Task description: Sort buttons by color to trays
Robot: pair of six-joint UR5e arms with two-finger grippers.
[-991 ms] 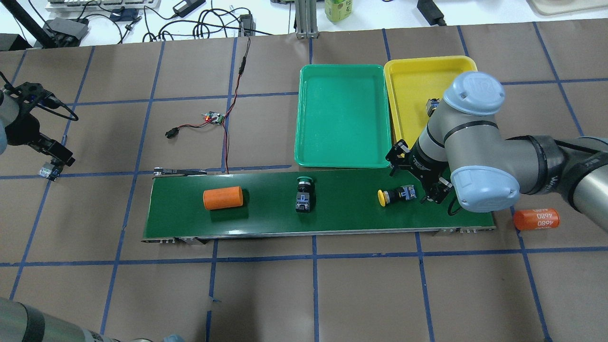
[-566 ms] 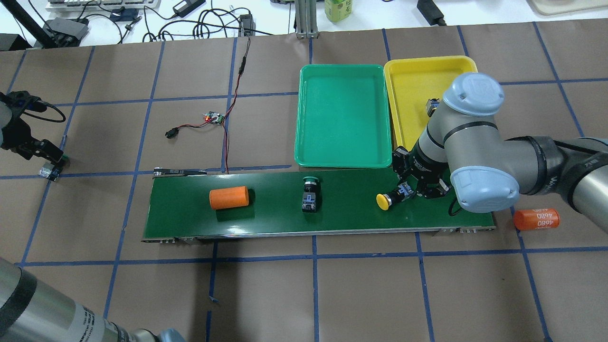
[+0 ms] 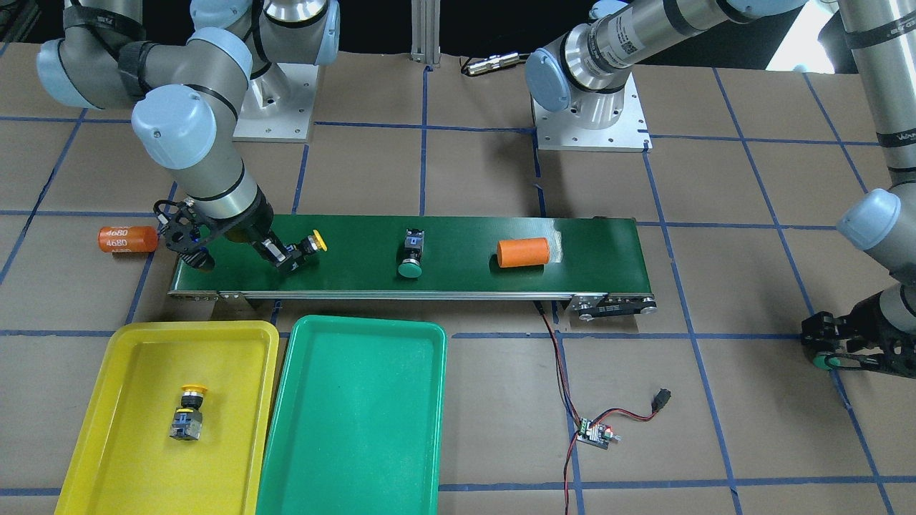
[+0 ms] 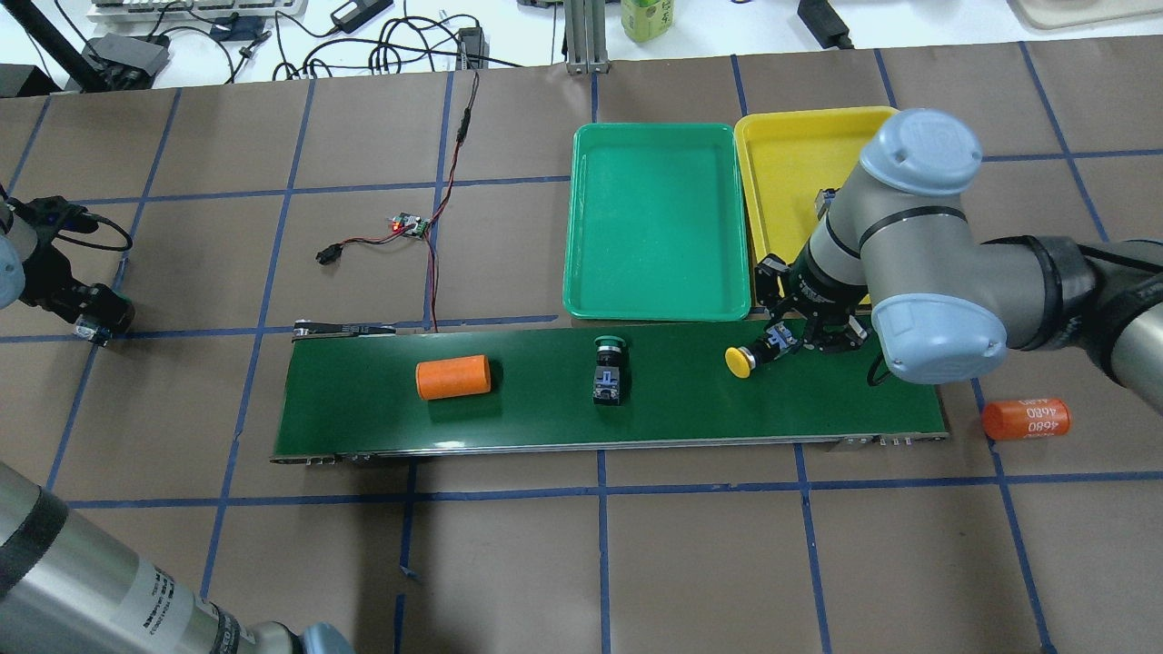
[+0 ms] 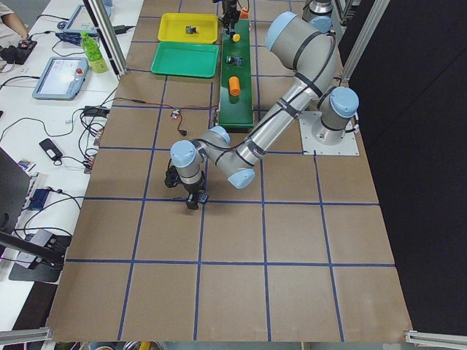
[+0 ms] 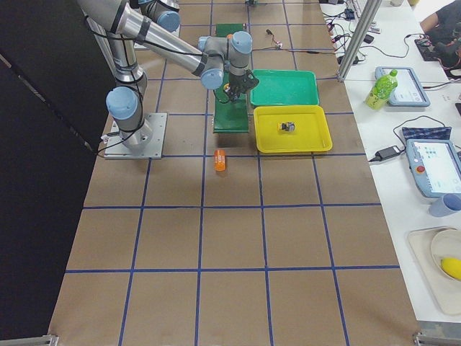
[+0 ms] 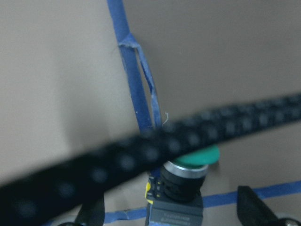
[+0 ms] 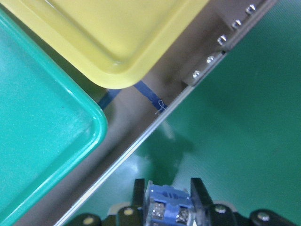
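Observation:
My right gripper [image 4: 780,343] is shut on the body of a yellow-capped button [image 4: 740,361], low over the conveyor's right end, near the trays; it shows in the front view [image 3: 317,242] and the right wrist view [image 8: 169,209]. A green-capped button [image 4: 610,368] lies on the belt. Another yellow button [image 3: 187,412] lies in the yellow tray [image 4: 790,154]. The green tray [image 4: 654,218] holds nothing. My left gripper [image 4: 94,315] is open at the table's far left, its fingers [image 7: 251,207] on either side of a green button [image 7: 186,176] on the paper.
An orange cylinder [image 4: 452,377] lies on the dark-green belt [image 4: 363,409]. Another orange cylinder [image 4: 1027,419] lies on the table past the belt's right end. A small circuit board [image 4: 409,224] with red and black wires sits left of the green tray.
My right gripper shut on the yellow button and drew it toward the trays. The belt carried the cylinder and green button rightward. My left gripper came down around the far-left green button.

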